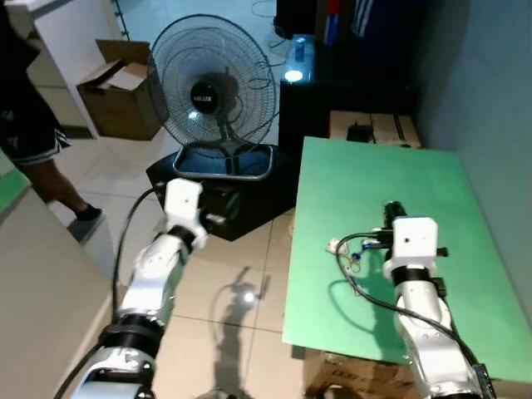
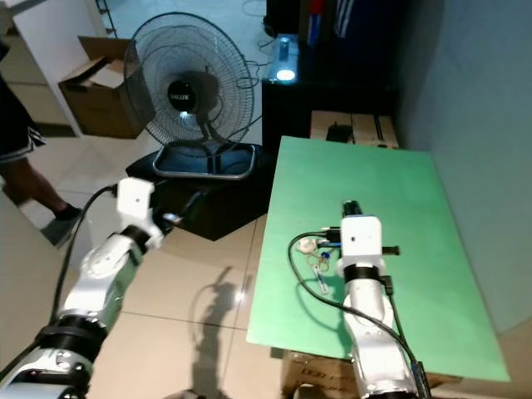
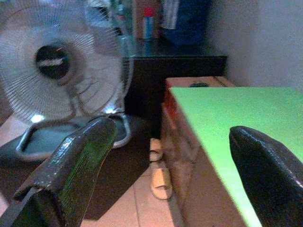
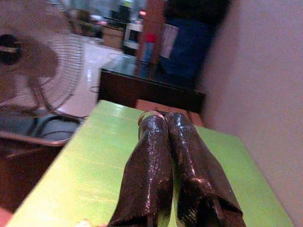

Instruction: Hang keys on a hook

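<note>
Right hand [image 4: 164,118], fingers together pinching one key ring [image 4: 147,114], is over the green worktop [image 1: 432,183]. Left hand [image 3: 170,156], fingers apart, faces one fan [image 1: 212,91].

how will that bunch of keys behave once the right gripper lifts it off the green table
Probably floppy: the keys look like loose pieces on thin rings, so they should dangle and swing under the right gripper, whose fingers are shut with a ring showing at the tips. Likely light for the arm. The thin metal may slip or twist, making it hard to aim.

Left end effector [image 3: 165,165] spread, right end effector [image 4: 163,120] pinched
</note>
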{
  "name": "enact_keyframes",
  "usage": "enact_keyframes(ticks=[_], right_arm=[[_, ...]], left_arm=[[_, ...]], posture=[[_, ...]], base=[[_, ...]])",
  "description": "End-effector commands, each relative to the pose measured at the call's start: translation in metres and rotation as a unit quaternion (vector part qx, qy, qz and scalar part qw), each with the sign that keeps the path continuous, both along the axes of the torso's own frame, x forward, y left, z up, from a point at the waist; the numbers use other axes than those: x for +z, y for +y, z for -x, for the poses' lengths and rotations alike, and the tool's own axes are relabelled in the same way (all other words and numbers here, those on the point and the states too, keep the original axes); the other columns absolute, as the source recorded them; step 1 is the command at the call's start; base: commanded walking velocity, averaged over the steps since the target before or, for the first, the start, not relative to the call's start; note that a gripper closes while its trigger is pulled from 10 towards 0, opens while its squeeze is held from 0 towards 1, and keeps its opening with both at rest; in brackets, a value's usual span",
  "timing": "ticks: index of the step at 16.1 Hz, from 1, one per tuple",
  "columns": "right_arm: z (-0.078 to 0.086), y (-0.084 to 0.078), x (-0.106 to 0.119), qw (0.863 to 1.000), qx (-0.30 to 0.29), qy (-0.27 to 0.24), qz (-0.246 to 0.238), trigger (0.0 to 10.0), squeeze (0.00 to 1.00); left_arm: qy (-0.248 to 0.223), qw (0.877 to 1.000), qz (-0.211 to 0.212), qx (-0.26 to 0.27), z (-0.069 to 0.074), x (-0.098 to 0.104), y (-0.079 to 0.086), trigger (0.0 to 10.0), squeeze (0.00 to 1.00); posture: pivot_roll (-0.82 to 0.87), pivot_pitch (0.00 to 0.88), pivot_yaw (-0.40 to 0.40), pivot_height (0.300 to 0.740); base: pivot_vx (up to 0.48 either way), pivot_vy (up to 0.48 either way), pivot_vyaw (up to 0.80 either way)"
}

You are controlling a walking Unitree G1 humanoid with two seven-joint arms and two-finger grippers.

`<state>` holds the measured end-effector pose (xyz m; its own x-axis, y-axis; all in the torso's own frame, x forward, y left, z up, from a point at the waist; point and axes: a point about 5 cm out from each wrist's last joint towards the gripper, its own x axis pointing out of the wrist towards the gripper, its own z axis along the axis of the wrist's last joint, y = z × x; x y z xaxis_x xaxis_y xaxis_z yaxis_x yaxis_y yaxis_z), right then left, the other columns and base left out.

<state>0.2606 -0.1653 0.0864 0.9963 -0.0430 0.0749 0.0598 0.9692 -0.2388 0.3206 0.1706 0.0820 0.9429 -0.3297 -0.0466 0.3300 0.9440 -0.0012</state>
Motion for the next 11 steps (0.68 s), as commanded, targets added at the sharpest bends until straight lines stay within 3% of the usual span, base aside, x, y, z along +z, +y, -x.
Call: enact_keyframes(ticks=[1, 3, 4, 6, 7, 11], right_arm=[[0.004, 0.004, -0.004, 1.000, 0.018, 0.010, 0.007, 0.0, 0.00], [0.011, -0.001, -0.007, 0.999, 0.017, 0.021, 0.017, 0.0, 0.00], [0.015, -0.006, -0.010, 0.999, 0.014, 0.028, 0.023, 0.0, 0.00], [0.015, -0.007, -0.012, 0.999, 0.011, 0.031, 0.025, 0.0, 0.00], [0.014, -0.011, -0.016, 0.999, -0.005, 0.034, 0.033, 10.0, 0.00], [0.014, -0.014, -0.029, 0.998, -0.025, 0.047, 0.019, 10.0, 0.00]], left_arm=[[0.016, 1.000, -0.006, 0.010, 0.007, -0.011, 0.009, 10.0, 0.00], [0.029, 1.000, -0.008, 0.004, 0.020, -0.023, 0.007, 10.0, 0.00], [0.036, 0.999, -0.010, -0.014, 0.028, -0.031, -0.002, 10.0, 0.00], [0.032, 0.999, -0.014, -0.022, 0.028, -0.030, -0.006, 10.0, 0.00], [0.016, 0.999, -0.009, -0.031, 0.027, -0.022, -0.009, 10.0, 0.00], [0.015, 1.000, 0.007, -0.018, 0.023, -0.021, -0.010, 10.0, 0.00]], posture=[[-0.06, 0.000, -0.028, 0.722], [-0.08, 0.000, -0.042, 0.722], [-0.10, 0.000, -0.031, 0.722], [-0.10, 0.000, -0.009, 0.722], [-0.10, 0.000, 0.012, 0.722], [-0.10, 0.000, 0.009, 0.722]], base=[[0.000, 0.000, 0.00], [0.000, 0.000, 0.00], [0.000, 0.000, 0.00], [0.000, 0.000, 0.00], [0.000, 0.000, 0.00], [0.000, 0.000, 0.00]])
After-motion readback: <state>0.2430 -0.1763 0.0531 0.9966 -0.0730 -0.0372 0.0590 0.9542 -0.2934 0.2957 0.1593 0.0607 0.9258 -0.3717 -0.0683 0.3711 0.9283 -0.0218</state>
